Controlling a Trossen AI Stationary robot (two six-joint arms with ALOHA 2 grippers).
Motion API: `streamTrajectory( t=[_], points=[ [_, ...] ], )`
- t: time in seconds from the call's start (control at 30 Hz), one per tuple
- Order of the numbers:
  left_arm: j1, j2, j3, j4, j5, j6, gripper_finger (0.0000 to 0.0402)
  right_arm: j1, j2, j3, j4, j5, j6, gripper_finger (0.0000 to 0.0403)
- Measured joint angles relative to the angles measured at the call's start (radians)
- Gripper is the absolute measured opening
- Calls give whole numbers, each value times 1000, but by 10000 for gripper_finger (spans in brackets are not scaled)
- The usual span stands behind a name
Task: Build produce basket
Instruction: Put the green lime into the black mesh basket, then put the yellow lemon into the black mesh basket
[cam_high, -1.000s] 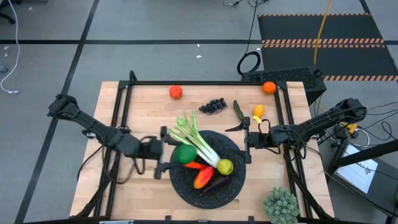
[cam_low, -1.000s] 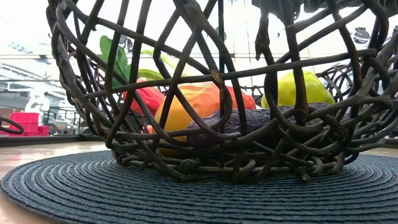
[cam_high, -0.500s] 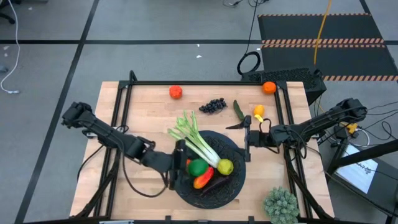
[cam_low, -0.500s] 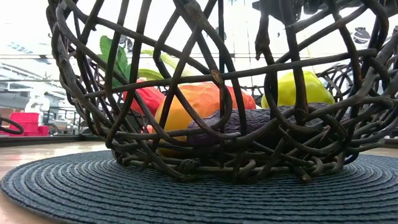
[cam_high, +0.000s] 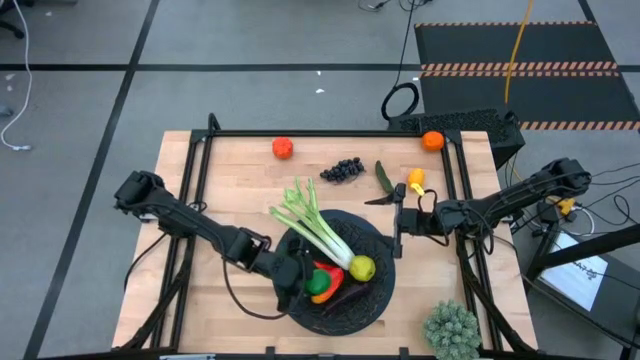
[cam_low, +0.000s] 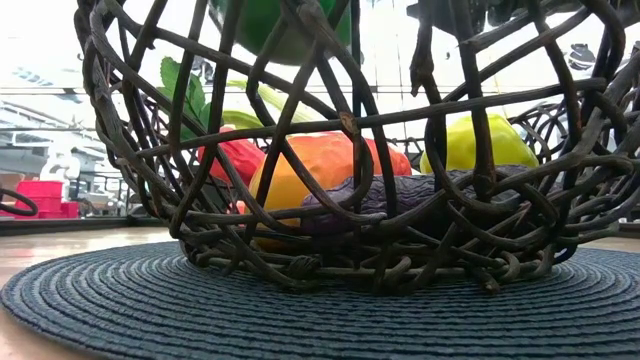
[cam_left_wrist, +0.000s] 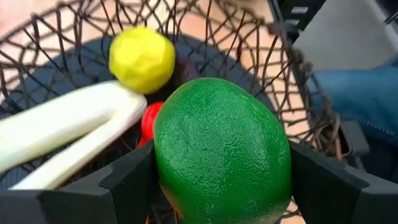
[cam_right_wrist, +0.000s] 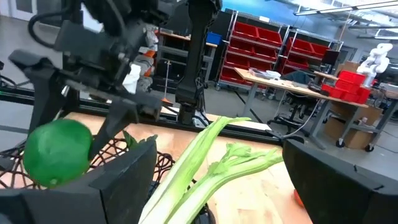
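Note:
The black woven basket (cam_high: 372, 300) sits on a round dark mat at the table's middle. Inside lie the leek (cam_high: 318, 232), a yellow-green lemon (cam_high: 362, 268), an orange-red pepper (cam_high: 322, 286) and the purple eggplant (cam_low: 400, 195). My left gripper (cam_high: 303, 276) reaches in over the basket's left half, shut on the green lime (cam_left_wrist: 221, 158). The lime also shows high in the low view (cam_low: 285, 25), above the pepper (cam_low: 320, 165). My right gripper (cam_high: 398, 222) waits open at the basket's right rim, touching nothing. My left gripper pinches the lime between its two fingers, one finger (cam_left_wrist: 130, 180) on each opposite side of it at its widest part (cam_left_wrist: 168, 168). The fingers come slanting from the table's left. The lime is lifted clear, above the leek and pepper inside the basket.
Produce outside the basket lies along the far half of the table: a tomato (cam_high: 283, 148), dark grapes (cam_high: 343, 170), a pickle (cam_high: 384, 178), a yellow piece (cam_high: 415, 180) and an orange (cam_high: 432, 141). A spiky pale-green clump (cam_high: 452, 330) stands at the near right corner.
My left gripper has carried the lime from the basket's left rim toward the table's right and near edge, over the inside of the basket. In the low view the lime has come into sight above the basket's contents. It has stayed shut on the lime.

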Motion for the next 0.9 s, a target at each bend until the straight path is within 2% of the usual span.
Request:
streamTrajectory(
  t=[0.23, 0.5, 0.6, 0.73, 0.9],
  points=[
    [4, 19, 0, -18, 1, -1, 317, -24, -1, 0, 2, -2, -1, 341],
    [4, 18, 0, -68, -2, -50, 383, -24, -1, 0, 4, -6, 25, 341],
    [5, 17, 0, -78, -6, -49, 397, -24, -1, 0, 4, -6, 32, 341],
    [11, -22, 0, -77, -20, 22, 392, -24, -1, 0, 2, -6, 32, 341],
    [11, -109, 32, -118, -100, 67, 361, -24, -1, 0, -8, -6, 37, 341]
  ],
)
